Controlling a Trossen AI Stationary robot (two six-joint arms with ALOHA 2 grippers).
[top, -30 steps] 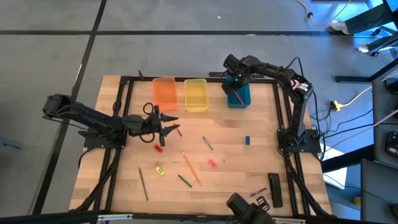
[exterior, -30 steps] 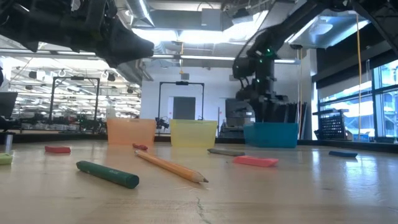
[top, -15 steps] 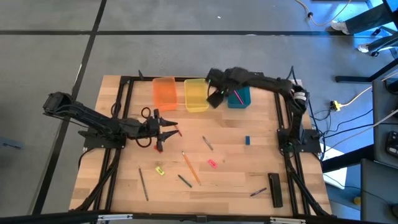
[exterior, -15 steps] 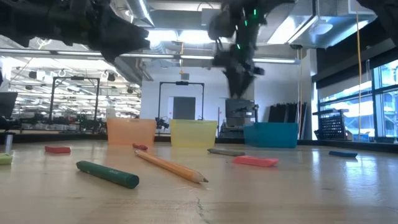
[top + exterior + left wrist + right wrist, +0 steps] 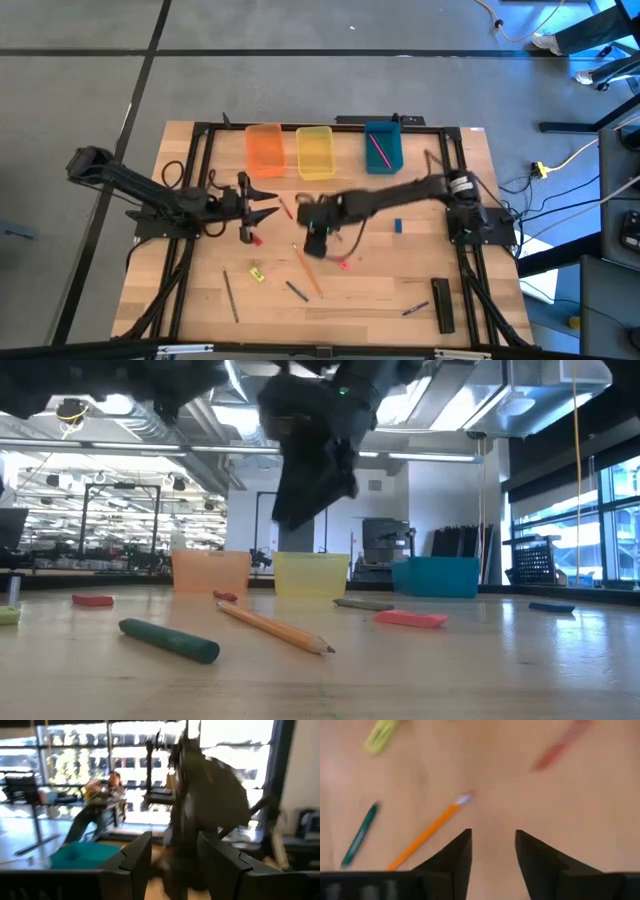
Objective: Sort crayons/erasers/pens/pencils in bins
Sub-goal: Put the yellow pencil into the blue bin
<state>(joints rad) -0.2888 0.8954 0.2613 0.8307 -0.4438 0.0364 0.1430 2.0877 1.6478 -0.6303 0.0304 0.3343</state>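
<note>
My right gripper (image 5: 315,243) is open over the table's middle, pointing down, its fingers (image 5: 457,855) above bare wood beside the eraser end of the orange pencil (image 5: 427,835), touching nothing. The pencil (image 5: 307,270) lies flat, with a green crayon (image 5: 297,291) and a yellow eraser (image 5: 257,274) near it. My left gripper (image 5: 268,203) is open and empty left of the middle, beside a reddish-brown crayon (image 5: 284,208) and a red eraser (image 5: 254,238). The orange bin (image 5: 265,150), yellow bin (image 5: 315,152) and teal bin (image 5: 383,147) stand at the far edge; a pink-red pencil lies in the teal one.
A pink eraser (image 5: 342,263) and a blue eraser (image 5: 397,226) lie right of the middle. A grey stick (image 5: 230,296) lies near the front left. A black flat bar (image 5: 442,303) and a small purple pen (image 5: 415,309) lie at the front right.
My right gripper has swung from above the teal bin toward the table's near left, out over the middle, and come over the orange pencil's eraser end. My left gripper has drawn back a little toward the left edge.
</note>
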